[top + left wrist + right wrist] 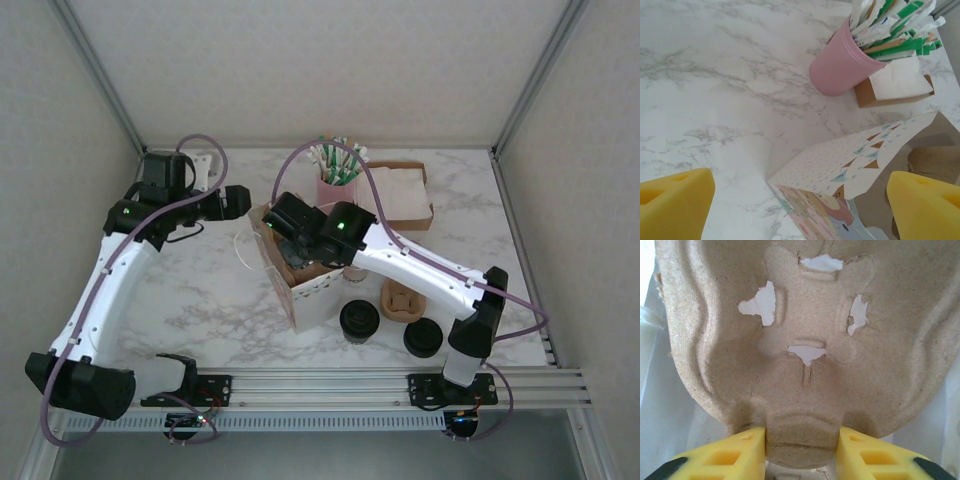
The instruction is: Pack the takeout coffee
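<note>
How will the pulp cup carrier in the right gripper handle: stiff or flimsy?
The carrier is probably light and fairly stiff: its moulded pulp has ribs and ridges. It may tear under force: the cut flaps look ragged. The right gripper pinches only one edge tab, so it could pivot or sag.

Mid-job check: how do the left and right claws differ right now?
The left claw is open and empty; the right claw is shut on the edge of a pulp carrier. The left claw hovers outside the paper bag, by its corner; the right claw sits over the bag's open mouth. Both have yellow pads.
</note>
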